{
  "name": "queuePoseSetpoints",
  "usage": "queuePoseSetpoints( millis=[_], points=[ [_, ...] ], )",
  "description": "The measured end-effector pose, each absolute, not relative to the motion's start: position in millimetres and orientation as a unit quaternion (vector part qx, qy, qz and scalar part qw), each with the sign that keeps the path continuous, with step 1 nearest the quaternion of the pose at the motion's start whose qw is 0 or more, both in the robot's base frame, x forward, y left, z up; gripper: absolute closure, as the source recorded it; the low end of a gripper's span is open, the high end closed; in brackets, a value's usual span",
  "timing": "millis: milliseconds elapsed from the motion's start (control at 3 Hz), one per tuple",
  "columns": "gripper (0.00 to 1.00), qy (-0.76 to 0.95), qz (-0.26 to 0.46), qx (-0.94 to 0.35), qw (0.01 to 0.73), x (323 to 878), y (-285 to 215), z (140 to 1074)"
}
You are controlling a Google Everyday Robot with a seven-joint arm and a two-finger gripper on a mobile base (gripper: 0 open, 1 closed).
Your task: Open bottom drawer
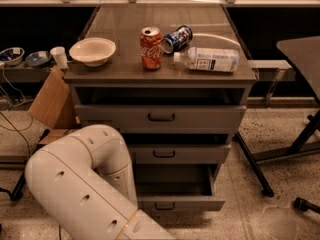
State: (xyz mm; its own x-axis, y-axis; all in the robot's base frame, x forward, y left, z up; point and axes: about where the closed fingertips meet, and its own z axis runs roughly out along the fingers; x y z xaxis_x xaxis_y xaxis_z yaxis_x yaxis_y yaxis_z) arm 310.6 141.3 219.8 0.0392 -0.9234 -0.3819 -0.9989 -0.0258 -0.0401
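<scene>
Gripper: out of sight. It is either behind the big white arm elbow [75, 179] that fills the lower left, or below the frame edge. Cannot tell how wide it stands or whether it has hold of anything.

Arm: elbow sits just left of the drawer stack, its upper link overlapping the left ends of the two lower fronts.

Bottom drawer [181, 202]: lowest of three and out of the cabinet. Its front stands well forward of the middle drawer [180, 154], with the plain grey inside open to view. Small dark bar handle [165, 205] at centre of the front, bare, nothing gripping it that I can see. The front looks level.

Above: top drawer [160, 118] with a dark gap over it. On the table [125, 24] are a bowl [92, 51], an upright red can [151, 48], a blue can [177, 38] on its side, and a bottle [210, 60] lying down.

Judgement: the opening looks largely done.
- Any further pull should run straight along the slides, square to the front and taken at the handle's centre. An off-centre tug may rack the drawer.
- Pull slowly, since a jolt to the cabinet could roll the blue can or the bottle.
- Watch the elbow against the left corner of the front.
- When withdrawing, go back and clear rather than sideways, so the drawer is not nudged in.
</scene>
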Motion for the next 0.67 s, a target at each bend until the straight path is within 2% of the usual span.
queuePoseSetpoints(
  millis=[333,667],
  points=[
    [0.00,0.664,0.125,-0.718,0.165,270,133,257],
    [0.00,0.697,0.108,-0.680,0.199,266,104,288]
  ],
)
